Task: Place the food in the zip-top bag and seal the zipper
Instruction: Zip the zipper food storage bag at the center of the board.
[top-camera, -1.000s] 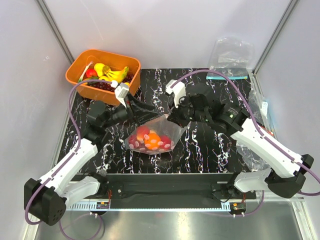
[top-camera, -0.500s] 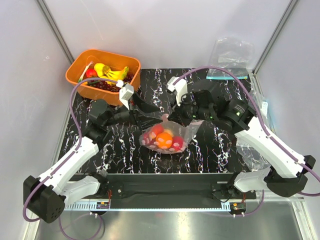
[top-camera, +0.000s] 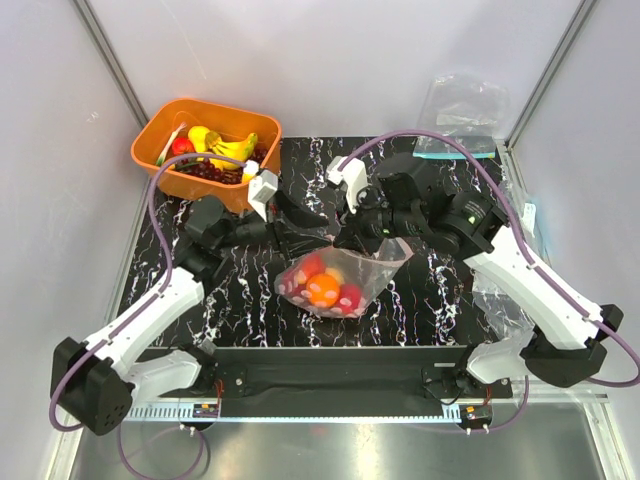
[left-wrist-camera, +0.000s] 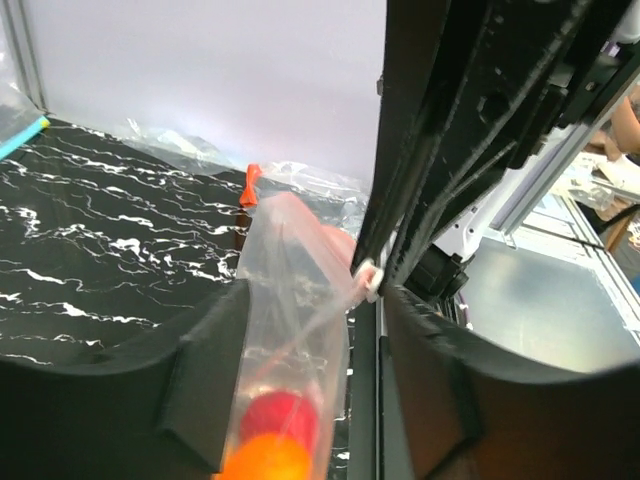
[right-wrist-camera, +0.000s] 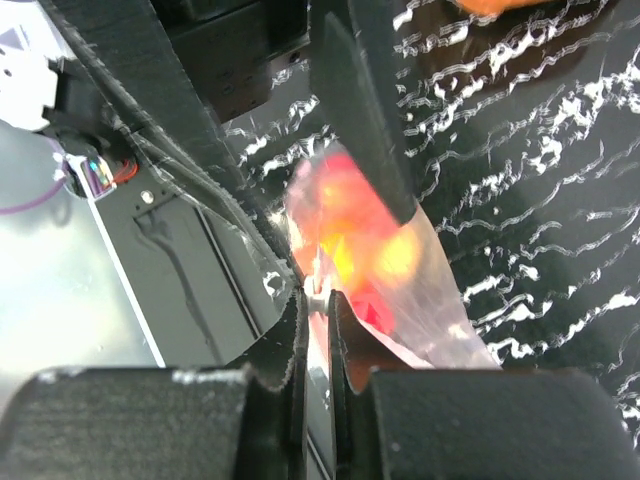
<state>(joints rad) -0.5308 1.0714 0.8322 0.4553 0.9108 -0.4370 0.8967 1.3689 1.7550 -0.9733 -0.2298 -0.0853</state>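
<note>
The zip-top bag (top-camera: 345, 275) hangs over the middle of the black marbled table (top-camera: 440, 290), with the food inside: an orange (top-camera: 323, 290) and red fruits (top-camera: 311, 266). My right gripper (top-camera: 346, 238) is shut on the bag's upper edge, and in its wrist view the fingertips (right-wrist-camera: 318, 300) pinch the white slider (right-wrist-camera: 318, 296) of the zipper. My left gripper (top-camera: 312, 236) is at the bag's top left. In the left wrist view its jaws (left-wrist-camera: 315, 295) stand open around the bag (left-wrist-camera: 295, 330), which hangs close to the left finger (left-wrist-camera: 205, 385). The pink zipper (left-wrist-camera: 322, 235) runs up to the slider (left-wrist-camera: 368, 280).
An orange bin (top-camera: 158, 150) at the back left holds a banana bunch (top-camera: 225, 147) and dark grapes. A spare clear bag with a teal strip (top-camera: 460, 112) lies at the back right. More crumpled plastic (top-camera: 518, 215) sits by the right wall.
The bag has been lifted off the table and carried a little right by the right gripper. The left gripper has followed to the bag's top, its jaws now around the bag.
</note>
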